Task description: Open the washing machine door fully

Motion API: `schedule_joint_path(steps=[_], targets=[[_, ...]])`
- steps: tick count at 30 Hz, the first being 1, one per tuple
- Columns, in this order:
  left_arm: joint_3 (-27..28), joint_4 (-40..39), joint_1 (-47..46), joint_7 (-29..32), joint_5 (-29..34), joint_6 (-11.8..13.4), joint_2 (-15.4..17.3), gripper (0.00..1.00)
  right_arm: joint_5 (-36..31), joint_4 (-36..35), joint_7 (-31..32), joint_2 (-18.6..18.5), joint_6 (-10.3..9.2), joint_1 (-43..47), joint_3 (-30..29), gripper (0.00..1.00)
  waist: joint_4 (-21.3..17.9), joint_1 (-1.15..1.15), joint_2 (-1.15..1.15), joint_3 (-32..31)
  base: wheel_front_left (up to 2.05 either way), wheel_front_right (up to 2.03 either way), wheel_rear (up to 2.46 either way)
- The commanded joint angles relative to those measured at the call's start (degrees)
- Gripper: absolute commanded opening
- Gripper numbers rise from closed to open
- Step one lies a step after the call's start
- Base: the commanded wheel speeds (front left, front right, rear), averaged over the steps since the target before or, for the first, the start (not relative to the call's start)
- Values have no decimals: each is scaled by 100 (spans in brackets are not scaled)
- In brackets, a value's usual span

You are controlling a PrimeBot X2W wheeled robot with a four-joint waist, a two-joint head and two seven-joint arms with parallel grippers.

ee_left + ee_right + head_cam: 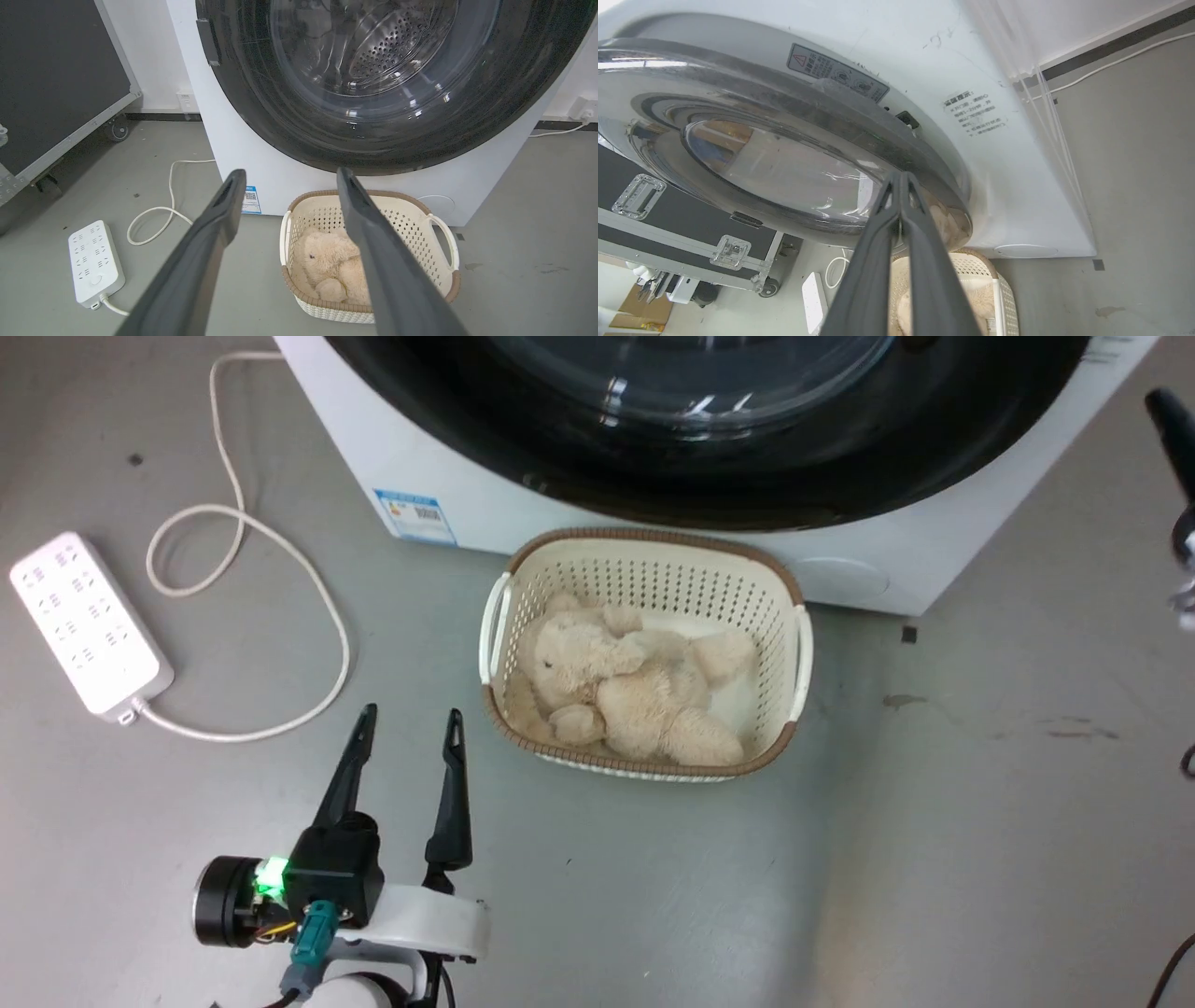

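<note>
Above the laundry basket [653, 534], on the front of the white washing machine [411, 457]: washing machine door [709, 476], very large, round, glossy black, with a bulging clear glass bowl at centre that shows the perforated steel drum behind. Stands ajar, its free edge out from the cabinet; not latched. Likely heavy and rigid, swinging on its hinge in a fixed arc rather than lifting. Slick on the gloss and the glass, so no purchase on the face, and glass best spared any knock. Best taken at the rim on the side away from the hinge, hooking behind the edge. Short dark bar [208, 42] on the rim, hinge or handle, cannot tell. Right gripper [900, 176] close by the rim, jaws clenched together on nothing. Left gripper [412, 714] high over the floor, well apart from the door, jaws released and spread.
</note>
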Motion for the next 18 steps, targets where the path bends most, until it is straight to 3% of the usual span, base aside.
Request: schedule_joint_path(steps=[1,18], targets=[[-18,-36,-107,-58,-45,45,7,100,134,103,94,-70,-1,-254,-58,0,49,-1,0,76,0,0,0],[-271,-177,-288,-261,-43,148,27,100,562,1456,1442,-325,-3,-2083,-778,0,309,-1,0,609,0,0,0]])
